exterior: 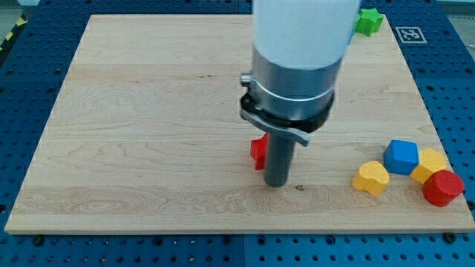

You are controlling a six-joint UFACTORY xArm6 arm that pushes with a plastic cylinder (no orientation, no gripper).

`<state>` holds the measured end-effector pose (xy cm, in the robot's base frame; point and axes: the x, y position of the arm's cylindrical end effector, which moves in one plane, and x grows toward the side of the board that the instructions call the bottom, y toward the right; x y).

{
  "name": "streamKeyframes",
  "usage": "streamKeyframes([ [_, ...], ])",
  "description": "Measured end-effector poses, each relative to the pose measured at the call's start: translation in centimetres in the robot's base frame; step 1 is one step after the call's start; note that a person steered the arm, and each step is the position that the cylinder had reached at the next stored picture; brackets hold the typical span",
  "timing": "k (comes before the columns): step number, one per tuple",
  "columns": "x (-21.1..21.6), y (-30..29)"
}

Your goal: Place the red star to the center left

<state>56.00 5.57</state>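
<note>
The small red star-shaped block point(257, 151) lies a little right of the frame's centre and slightly below it, on the pale wooden board point(148, 111). Only its left part shows: a bright red, chunky piece with a notched edge; the rest is hidden behind the dark rod. My tip point(277, 183) rests on the board just right of the star and slightly lower in the frame, the rod touching or almost touching it; which one, I cannot tell. The rod is a plain pusher with nothing that opens or shuts, and it has hold of nothing.

In the lower right of the frame sits a tight cluster: a yellow heart-like block point(370, 177), a blue block point(401, 156), a second yellow block point(430, 163) and a red rounded block point(443, 188). A green block point(368, 20) sits at the board's upper right edge. No containers are visible.
</note>
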Motion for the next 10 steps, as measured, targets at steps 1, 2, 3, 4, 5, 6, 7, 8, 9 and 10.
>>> streamKeyframes([
  [1, -1.4, 0.6],
  [2, -4.6, -1.6],
  [3, -7.3, -5.9],
  [4, -8.9, -11.0],
  [5, -8.9, -14.6],
  [6, -8.9, -16.6],
  [7, -8.9, -18.7],
  [8, -8.8, -21.5],
  [9, -8.8, -24.1],
  [10, -8.8, -26.2],
])
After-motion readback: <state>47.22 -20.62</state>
